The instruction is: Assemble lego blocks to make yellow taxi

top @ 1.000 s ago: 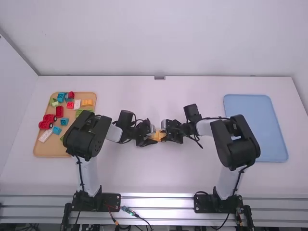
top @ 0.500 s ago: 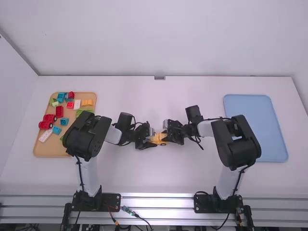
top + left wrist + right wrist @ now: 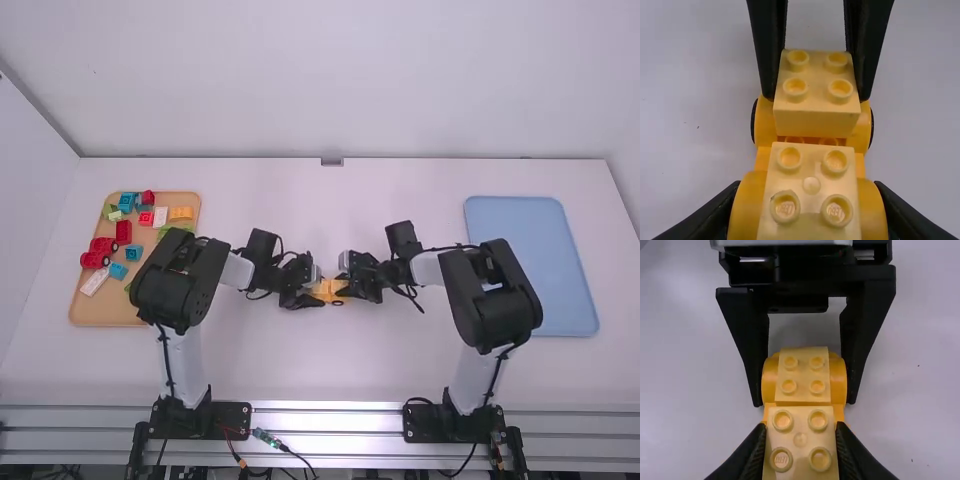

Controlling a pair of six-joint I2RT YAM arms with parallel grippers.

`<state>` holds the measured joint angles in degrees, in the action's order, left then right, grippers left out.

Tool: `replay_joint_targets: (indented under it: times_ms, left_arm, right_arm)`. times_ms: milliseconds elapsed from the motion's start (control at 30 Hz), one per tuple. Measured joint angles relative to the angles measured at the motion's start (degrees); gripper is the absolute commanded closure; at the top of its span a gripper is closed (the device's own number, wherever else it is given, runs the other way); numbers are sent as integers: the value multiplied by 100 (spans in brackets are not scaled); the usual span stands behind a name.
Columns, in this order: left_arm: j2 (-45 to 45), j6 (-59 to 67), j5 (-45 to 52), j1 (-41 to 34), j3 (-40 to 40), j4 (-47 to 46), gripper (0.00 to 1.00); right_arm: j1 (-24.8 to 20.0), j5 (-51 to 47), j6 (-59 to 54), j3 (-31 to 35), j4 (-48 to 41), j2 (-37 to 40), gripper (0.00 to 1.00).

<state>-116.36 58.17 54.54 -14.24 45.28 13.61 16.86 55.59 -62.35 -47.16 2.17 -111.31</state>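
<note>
At the counter's point(image 3: 330, 370) near side stand the two arms' mounts, the left arm's point(image 3: 200, 418) and the right arm's point(image 3: 450, 422). Beyond them, around the middle of the counter, both claws meet at the yellow car.

The left claw point(image 3: 804, 403) is clamped across the rounded sides of the wheeled base point(image 3: 871, 215). Between those sides sits a pale yellow block point(image 3: 811, 186), studs up. The right claw point(image 3: 817, 97) is clamped on a second pale yellow block point(image 3: 800, 426) over the base's other end; a strip of base studs point(image 3: 828, 141) lies open between the two blocks. I cannot tell whether the second block is fully seated.

The car should prove light, stiff and hard to harm, its smooth plastic a little slippery. The rounded sides give less flat bearing than a brick, and the wheels point(image 3: 336, 303) might turn or roll if the grip slackens, so the base is best held squarely at both flanks. The block wants its two flat side walls pinched, studs left free, for a straight push down; a skewed push could cock it or pop it off.

Farther out, to the right, lies the blue tray point(image 3: 530, 265), probably for the finished taxi. To the left, the tan tray point(image 3: 110, 316) holds loose parts, among them a red wheeled piece point(image 3: 95, 260) and a yellow block point(image 3: 181, 213).
</note>
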Motion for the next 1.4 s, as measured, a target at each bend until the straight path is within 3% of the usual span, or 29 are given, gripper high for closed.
replay_joint_targets:
  times_ms: [233, 600, 767, 967, 1233, 1400]
  left_arm:
    - [0, -9, 7, -2, -160, 393, 59]
    - [0, -750, -52, -2, -962, 2371, 53]
    - [-2, -1049, -109, -2, -1202, 2833, 51]
    - [0, -1196, -59, -2, -1172, 2614, 52]
    - [0, -916, 76, -2, -555, 1283, 60]
    - [0, -684, 76, -2, -385, 907, 62]
  right_arm:
    - [131, -33, -2, 0, 59, 0, 100]
    - [162, -133, 70, 0, 85, 0, 100]
    - [197, -127, 70, 0, 94, 0, 100]
    - [205, -111, 70, 0, 39, 0, 100]
    - [188, -184, 66, 0, 66, 0, 100]
    - [188, -203, 72, 0, 61, 0, 100]
